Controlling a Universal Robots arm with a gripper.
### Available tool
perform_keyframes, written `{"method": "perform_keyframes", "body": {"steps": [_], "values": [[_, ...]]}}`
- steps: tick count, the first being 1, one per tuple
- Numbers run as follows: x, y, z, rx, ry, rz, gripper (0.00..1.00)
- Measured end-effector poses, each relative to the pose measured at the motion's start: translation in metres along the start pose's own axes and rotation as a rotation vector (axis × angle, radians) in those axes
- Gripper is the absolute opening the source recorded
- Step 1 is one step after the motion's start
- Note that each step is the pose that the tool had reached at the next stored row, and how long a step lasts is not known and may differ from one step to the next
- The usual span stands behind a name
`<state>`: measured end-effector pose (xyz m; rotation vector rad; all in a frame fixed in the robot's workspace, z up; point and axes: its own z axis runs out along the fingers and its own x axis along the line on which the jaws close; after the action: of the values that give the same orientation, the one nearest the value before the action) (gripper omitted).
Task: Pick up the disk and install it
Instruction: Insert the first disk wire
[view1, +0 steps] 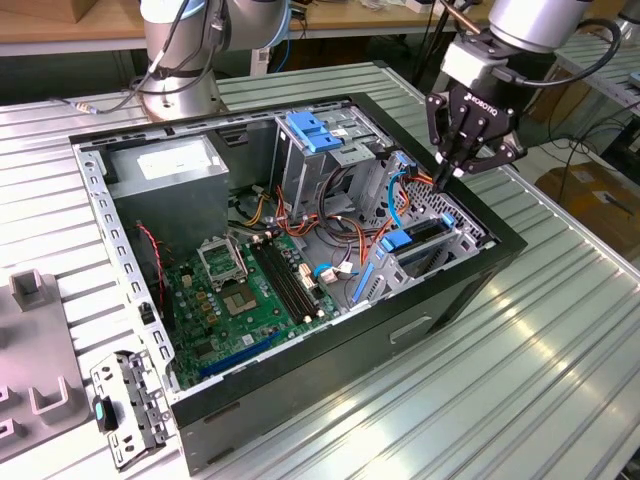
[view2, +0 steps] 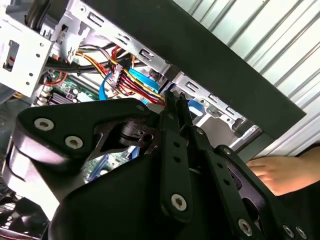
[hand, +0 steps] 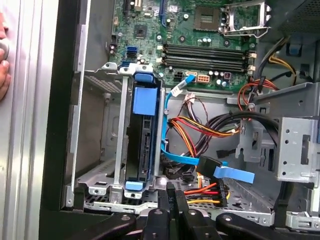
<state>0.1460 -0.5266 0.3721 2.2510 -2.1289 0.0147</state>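
The disk (hand: 145, 142) stands on edge in a slot of the metal drive cage (hand: 97, 135), with a blue plastic rail tab at each end. In the exterior view the disk (view1: 420, 235) sits low in the cage at the open computer case's corner, toward the exterior view's right. My gripper (view1: 447, 172) hangs just above that corner of the case, shut, with a cable between its fingers. In both wrist views the black fingertips (view2: 175, 100) (hand: 171, 192) are nearly together, close to a bundle of red, yellow and blue cables (hand: 210, 170) beside the cage.
The open case (view1: 330, 330) holds a green motherboard (view1: 240, 290), a grey power-supply box (view1: 165, 170) and a second cage with a blue latch (view1: 315, 130). A person's hand (view2: 275, 172) rests outside the case wall. A loose bracket (view1: 125, 405) lies on the slatted table.
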Motion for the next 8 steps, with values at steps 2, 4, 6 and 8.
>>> {"method": "perform_keyframes", "body": {"steps": [2,4,6,8], "values": [[-0.0001,0.0031,0.0004,-0.0003,0.0001,0.003,0.16],[-0.0003,0.0058,0.0007,-0.0003,0.0001,0.005,0.16],[-0.0003,0.0076,0.0012,-0.0003,-0.0002,0.010,0.16],[-0.0005,0.0086,0.0015,-0.0008,-0.0002,0.019,0.16]]}}
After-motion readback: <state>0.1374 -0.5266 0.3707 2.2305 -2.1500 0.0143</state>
